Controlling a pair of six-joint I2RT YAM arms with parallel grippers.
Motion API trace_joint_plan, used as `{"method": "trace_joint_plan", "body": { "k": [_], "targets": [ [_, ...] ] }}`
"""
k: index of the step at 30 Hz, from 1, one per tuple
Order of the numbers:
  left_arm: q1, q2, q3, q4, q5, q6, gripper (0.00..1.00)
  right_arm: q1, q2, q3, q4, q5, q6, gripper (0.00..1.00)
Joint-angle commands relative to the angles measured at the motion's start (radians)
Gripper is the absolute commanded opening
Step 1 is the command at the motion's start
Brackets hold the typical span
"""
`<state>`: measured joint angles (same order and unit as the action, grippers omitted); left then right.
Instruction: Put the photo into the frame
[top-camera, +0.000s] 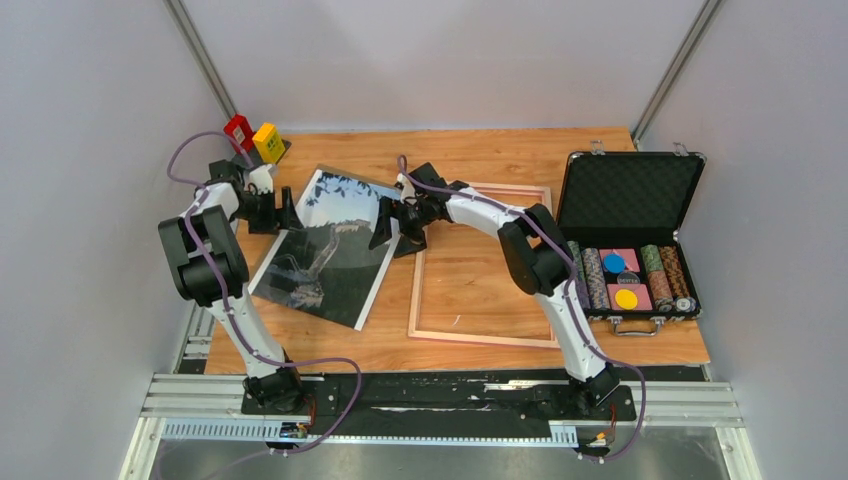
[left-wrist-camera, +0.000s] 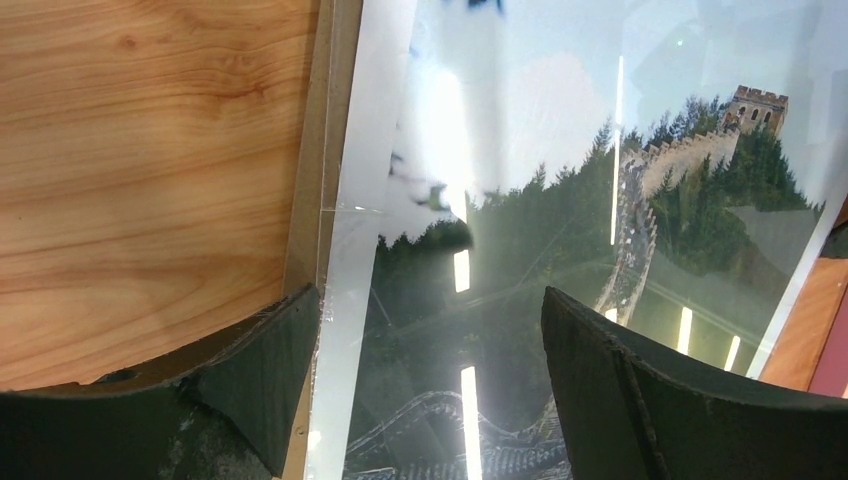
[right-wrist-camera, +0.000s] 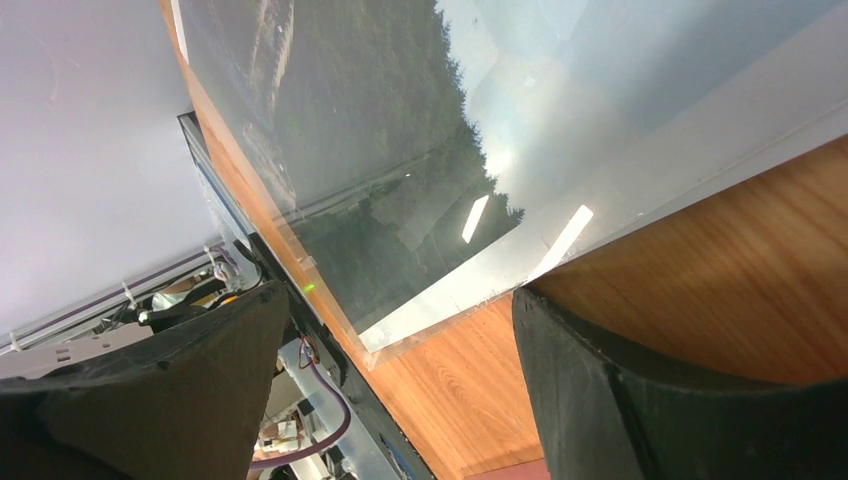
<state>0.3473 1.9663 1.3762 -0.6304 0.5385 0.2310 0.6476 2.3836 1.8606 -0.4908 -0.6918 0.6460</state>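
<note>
The photo (top-camera: 322, 245), a wall over dark green hills under pale sky, lies tilted on the table left of centre. A clear sheet lies over it and a brown board edge (left-wrist-camera: 312, 190) shows under its left side. The frame (top-camera: 482, 338) lies flat to its right, thin pink border with wood inside. My left gripper (top-camera: 285, 210) is open at the photo's upper left edge; in the left wrist view its jaws (left-wrist-camera: 430, 292) straddle the white border. My right gripper (top-camera: 387, 226) is open at the photo's right edge (right-wrist-camera: 560, 235), jaws (right-wrist-camera: 400, 293) wide apart.
An open black case (top-camera: 628, 200) with poker chips stands at the right, close to the frame's right side. A red block (top-camera: 238, 130) and a yellow block (top-camera: 267, 141) stand at the back left corner. The table's near edge and metal rail (top-camera: 440, 400) run along the front.
</note>
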Motion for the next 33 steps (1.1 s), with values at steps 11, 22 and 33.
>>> {"method": "trace_joint_plan", "body": {
  "k": [11, 22, 33],
  "targets": [
    [-0.001, 0.021, -0.03, -0.06, 0.13, 0.014, 0.86, -0.056, 0.056, 0.006, 0.031, 0.007, -0.015, 0.87],
    [-0.002, -0.033, -0.097, -0.059, 0.173, 0.022, 0.85, -0.095, 0.012, -0.02, 0.093, -0.047, 0.017, 0.87],
    [-0.002, -0.043, -0.104, -0.055, 0.173, 0.022, 0.84, -0.117, -0.061, -0.148, 0.259, -0.16, 0.069, 0.86]
  ]
}}
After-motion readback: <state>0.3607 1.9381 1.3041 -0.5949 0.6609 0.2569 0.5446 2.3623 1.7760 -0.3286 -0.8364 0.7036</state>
